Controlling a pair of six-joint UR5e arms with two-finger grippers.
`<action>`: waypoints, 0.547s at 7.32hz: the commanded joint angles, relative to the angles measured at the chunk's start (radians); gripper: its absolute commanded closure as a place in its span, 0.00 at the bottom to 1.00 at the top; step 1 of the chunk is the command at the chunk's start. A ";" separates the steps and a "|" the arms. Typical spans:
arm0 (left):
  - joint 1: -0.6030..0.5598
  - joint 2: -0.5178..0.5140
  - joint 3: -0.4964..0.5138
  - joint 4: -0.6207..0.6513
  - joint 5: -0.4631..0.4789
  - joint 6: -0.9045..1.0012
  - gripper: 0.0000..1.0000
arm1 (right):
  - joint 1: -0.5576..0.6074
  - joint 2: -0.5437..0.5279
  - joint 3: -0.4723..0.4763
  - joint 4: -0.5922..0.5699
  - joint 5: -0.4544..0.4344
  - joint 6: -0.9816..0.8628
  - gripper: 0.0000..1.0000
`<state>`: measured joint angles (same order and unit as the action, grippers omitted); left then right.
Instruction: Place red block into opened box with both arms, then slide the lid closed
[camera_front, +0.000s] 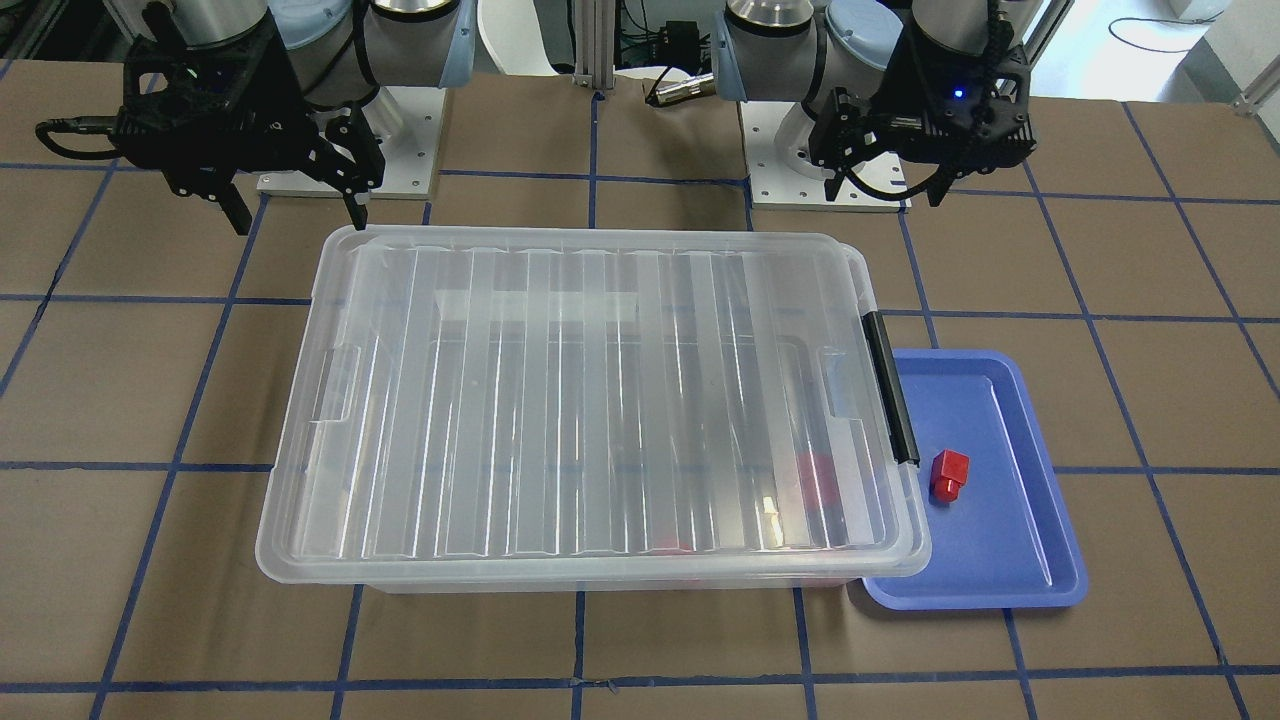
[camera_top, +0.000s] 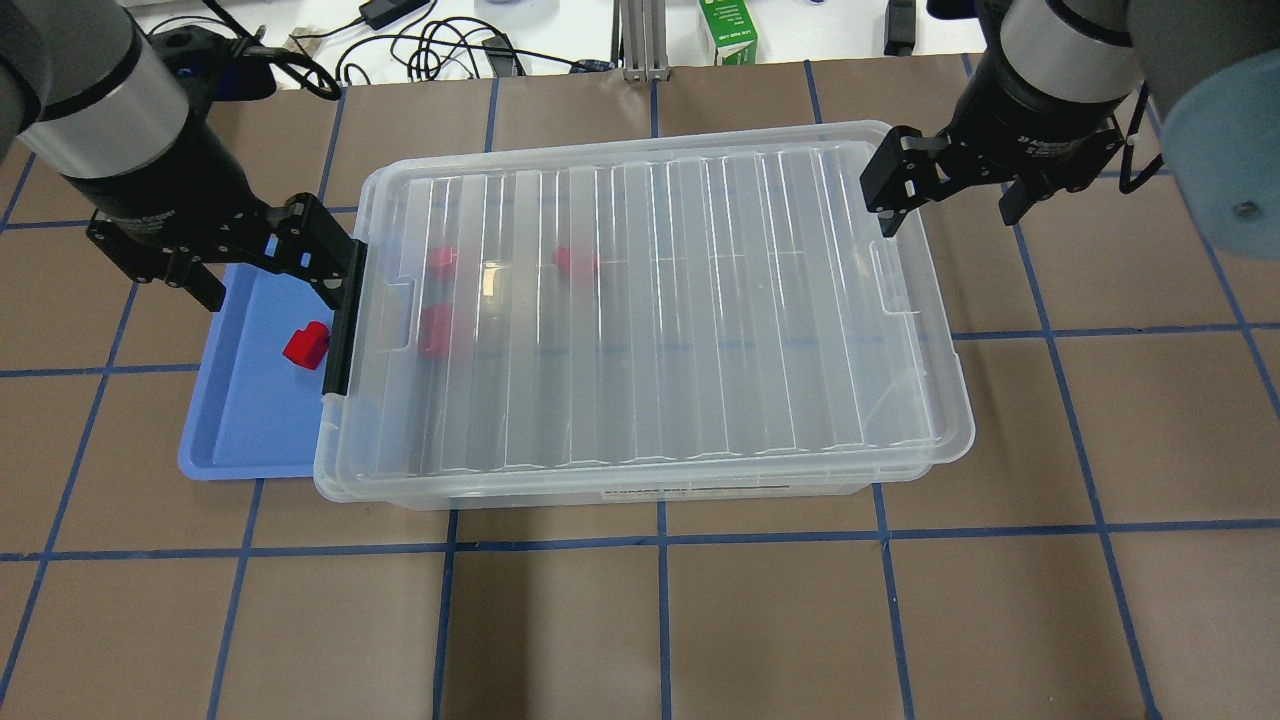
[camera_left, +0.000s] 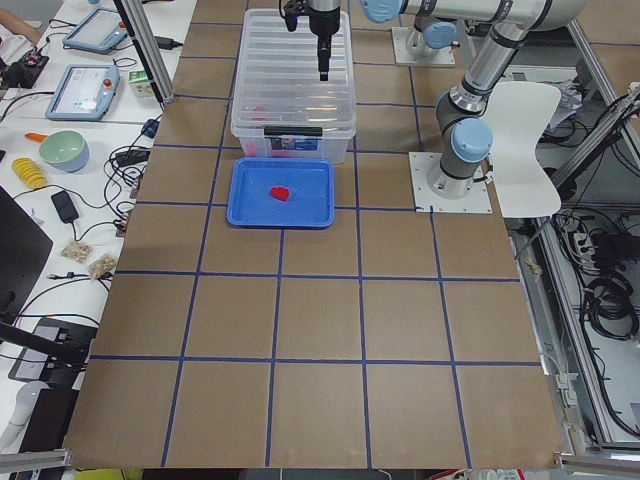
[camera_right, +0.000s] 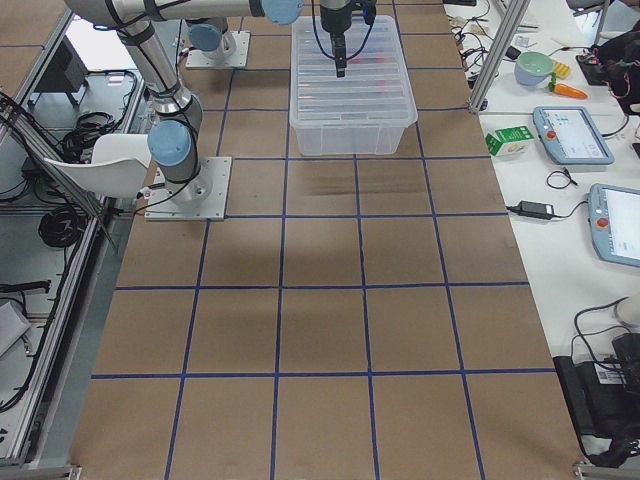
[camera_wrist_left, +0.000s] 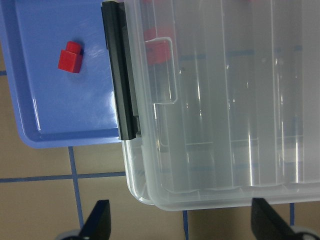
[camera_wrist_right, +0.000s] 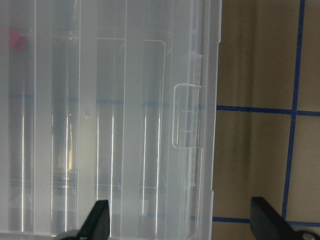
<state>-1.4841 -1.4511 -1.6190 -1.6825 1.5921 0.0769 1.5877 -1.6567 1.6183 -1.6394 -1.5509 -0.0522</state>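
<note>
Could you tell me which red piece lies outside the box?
The red block on the blue tray; the other red pieces show blurred under the lid.

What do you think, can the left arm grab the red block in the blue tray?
Probably yes. The red block lies uncovered in the blue tray beside the box, and the left gripper hovers open close by with nothing between them.

Brown surface (camera_top: 700, 620), ruled into squares by blue tape lines (camera_top: 660, 535). Directly on it stand the clear box (camera_top: 500, 497), a shallow blue tray (camera_top: 240, 420) just beside the box's short end with the black clip bar (camera_top: 340, 320), and two pale base plates (camera_front: 410, 150) at the robot's edge.
</note>
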 joint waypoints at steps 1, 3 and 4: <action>0.057 -0.002 -0.002 -0.002 0.003 0.001 0.00 | 0.000 0.000 0.000 0.001 0.002 0.000 0.00; 0.042 -0.003 0.002 -0.002 -0.004 -0.002 0.00 | 0.000 0.000 0.000 0.001 0.000 0.000 0.00; 0.042 -0.006 0.008 -0.002 -0.006 -0.002 0.00 | 0.000 0.000 0.002 0.001 -0.001 0.000 0.00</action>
<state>-1.4405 -1.4549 -1.6153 -1.6839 1.5880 0.0755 1.5873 -1.6567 1.6188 -1.6379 -1.5511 -0.0521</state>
